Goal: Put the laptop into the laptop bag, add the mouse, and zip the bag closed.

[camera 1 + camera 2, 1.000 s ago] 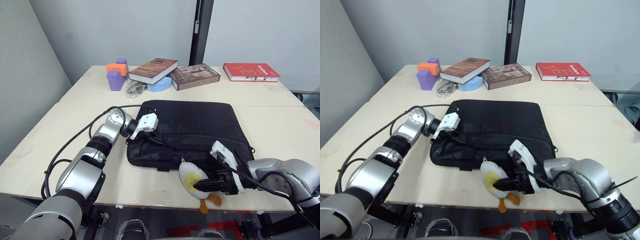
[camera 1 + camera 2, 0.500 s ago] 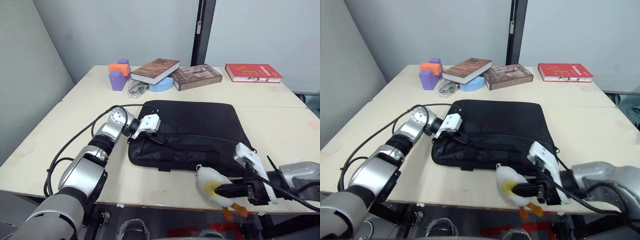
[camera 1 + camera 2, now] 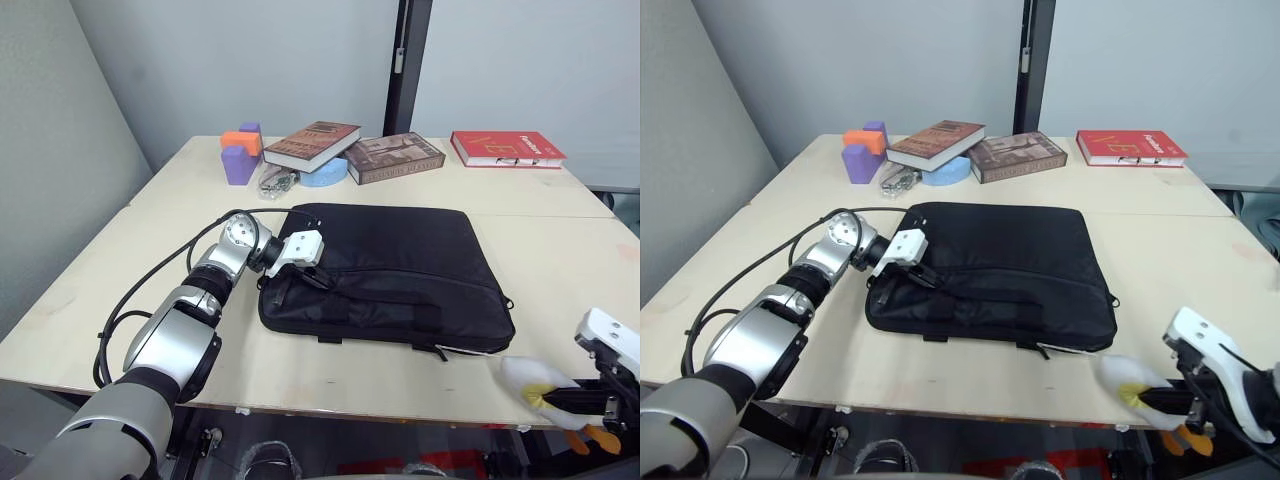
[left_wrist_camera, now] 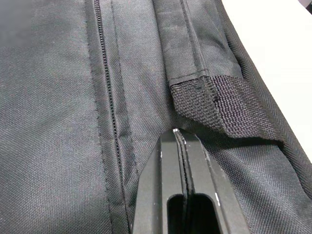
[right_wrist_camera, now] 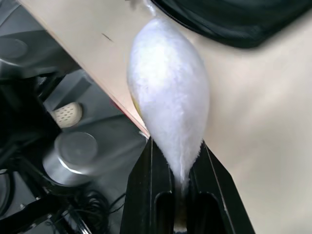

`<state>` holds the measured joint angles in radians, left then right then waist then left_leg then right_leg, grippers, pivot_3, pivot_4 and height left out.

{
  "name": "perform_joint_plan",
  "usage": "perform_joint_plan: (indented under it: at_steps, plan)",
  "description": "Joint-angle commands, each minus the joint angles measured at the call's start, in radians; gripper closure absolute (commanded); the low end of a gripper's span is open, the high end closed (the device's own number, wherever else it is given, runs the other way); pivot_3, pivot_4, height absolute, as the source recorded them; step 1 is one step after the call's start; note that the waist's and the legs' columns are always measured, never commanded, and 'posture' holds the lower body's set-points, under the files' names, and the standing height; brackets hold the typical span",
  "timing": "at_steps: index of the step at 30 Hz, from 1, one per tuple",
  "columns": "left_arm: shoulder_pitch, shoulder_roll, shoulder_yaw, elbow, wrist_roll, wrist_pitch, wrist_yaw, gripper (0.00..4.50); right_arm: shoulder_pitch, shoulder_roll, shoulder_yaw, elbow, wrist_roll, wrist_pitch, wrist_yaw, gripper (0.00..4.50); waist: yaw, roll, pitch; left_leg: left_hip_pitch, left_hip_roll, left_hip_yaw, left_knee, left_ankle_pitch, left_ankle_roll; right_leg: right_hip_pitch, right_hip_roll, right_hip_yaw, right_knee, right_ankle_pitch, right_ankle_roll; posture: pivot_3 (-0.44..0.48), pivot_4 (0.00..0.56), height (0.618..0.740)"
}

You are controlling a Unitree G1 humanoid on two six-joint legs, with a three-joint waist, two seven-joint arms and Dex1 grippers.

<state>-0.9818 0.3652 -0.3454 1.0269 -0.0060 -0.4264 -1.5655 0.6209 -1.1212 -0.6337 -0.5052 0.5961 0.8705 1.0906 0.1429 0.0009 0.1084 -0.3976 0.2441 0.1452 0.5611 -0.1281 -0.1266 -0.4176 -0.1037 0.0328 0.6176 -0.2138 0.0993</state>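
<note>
Pale wood table [image 3: 560,250] against a grey wall carries the black bag [image 3: 390,272] lying flat near its middle; the laptop is not seen outside it. At the far edge sit purple and orange blocks [image 3: 238,153], two brown books [image 3: 312,142] overlapping a blue disc [image 3: 322,173], and well apart to the right, a red book [image 3: 505,148]. Left gripper [image 4: 181,146] rests on the bag's left end beside a strap loop [image 4: 222,105], its fingers pressed together. Right gripper [image 5: 178,161] is at the table's near right corner, jaws clamped on a white plush toy [image 5: 168,90] with orange feet that overhangs the edge.
</note>
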Motion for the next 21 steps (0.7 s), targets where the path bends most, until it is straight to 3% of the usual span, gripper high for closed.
perform_joint_plan:
  at_steps: [1, 11, 14, 21]
  plan:
    - [0.047, 0.029, -0.079, 0.078, 0.13, -0.011, 0.001, 4.5, 0.019, 0.01, -0.053, 0.033, -0.059, -0.045, 0.03, 4.47, 0.0, 0.0, 0.0, 0.0, 0.0, 0.0, 0.0, 0.0, 0.0, 0.0, 0.0, 0.0, 0.0, 0.0, 0.0, 0.0, 0.15, 0.73]
    - [0.048, 0.035, -0.097, 0.098, 0.167, -0.061, 0.028, 4.5, -0.048, -0.019, -0.047, 0.272, -0.198, -0.14, 0.035, 4.47, -0.001, 0.0, -0.001, 0.002, 0.0, 0.001, 0.0, 0.0, 0.0, 0.001, -0.001, 0.0, 0.0, -0.001, 0.002, 0.0, 0.15, 0.73]
    - [0.047, 0.042, -0.12, 0.107, 0.206, -0.099, 0.07, 4.5, -0.171, -0.015, -0.008, 0.348, -0.188, -0.143, 0.006, 4.47, -0.007, 0.001, -0.001, 0.006, 0.0, 0.002, -0.001, 0.0, 0.0, 0.002, -0.001, 0.0, 0.0, -0.001, 0.002, 0.0, 0.15, 0.73]
    - [0.054, 0.047, -0.129, 0.114, 0.222, -0.128, 0.09, 4.5, -0.309, -0.034, 0.137, 0.409, -0.282, -0.187, -0.062, 4.47, -0.011, 0.001, -0.001, 0.014, -0.002, 0.003, -0.003, 0.0, 0.0, 0.007, -0.003, 0.0, -0.001, -0.002, 0.003, 0.0, 0.15, 0.73]
